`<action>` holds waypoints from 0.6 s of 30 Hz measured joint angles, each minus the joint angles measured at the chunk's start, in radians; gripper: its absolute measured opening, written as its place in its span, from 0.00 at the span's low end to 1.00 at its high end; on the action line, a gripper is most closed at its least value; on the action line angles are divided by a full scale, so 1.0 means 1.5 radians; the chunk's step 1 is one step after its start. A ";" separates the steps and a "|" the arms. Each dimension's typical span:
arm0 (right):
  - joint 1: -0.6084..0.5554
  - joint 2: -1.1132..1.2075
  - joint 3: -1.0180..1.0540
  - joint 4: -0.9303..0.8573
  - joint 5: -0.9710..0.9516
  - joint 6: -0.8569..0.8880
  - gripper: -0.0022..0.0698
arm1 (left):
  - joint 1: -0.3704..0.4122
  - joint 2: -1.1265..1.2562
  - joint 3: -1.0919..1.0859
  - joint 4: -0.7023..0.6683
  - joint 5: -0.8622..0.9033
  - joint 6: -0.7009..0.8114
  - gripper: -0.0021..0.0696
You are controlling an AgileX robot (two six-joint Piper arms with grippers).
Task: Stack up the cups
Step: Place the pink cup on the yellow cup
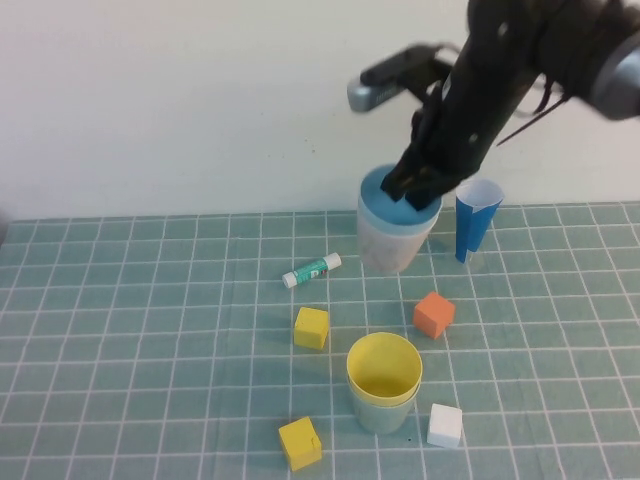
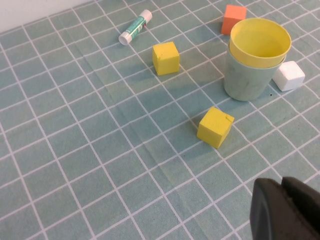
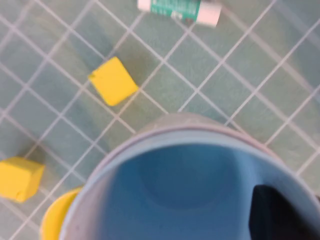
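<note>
Stacking cups: the right gripper [image 1: 412, 192] grips the rim of the light blue cup [image 1: 383, 190].

The light blue cup sits nested in the pale pink cup [image 1: 392, 245] at the far centre-right, just left of the dark-blue cone [image 1: 474, 222]. One finger [image 3: 280, 212] reaches inside the blue cup's wall. Nearer, the yellow cup [image 1: 384, 368] is nested in the pale green cup [image 1: 385, 412], among an orange block [image 1: 433, 314], a white block [image 1: 445, 425], two yellow blocks [image 1: 311, 327] and a glue stick [image 1: 311, 270]. The left gripper [image 2: 287, 210], closed and empty, hovers over the near mat [image 1: 150, 350].
</note>
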 joint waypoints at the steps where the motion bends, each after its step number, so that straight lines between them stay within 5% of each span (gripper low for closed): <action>1: 0.006 -0.029 0.007 -0.003 0.005 -0.006 0.08 | 0.000 0.000 0.000 0.000 0.000 0.000 0.03; 18: 0.079 -0.102 0.304 -0.003 -0.099 0.004 0.08 | 0.000 0.000 0.000 0.000 0.000 0.000 0.03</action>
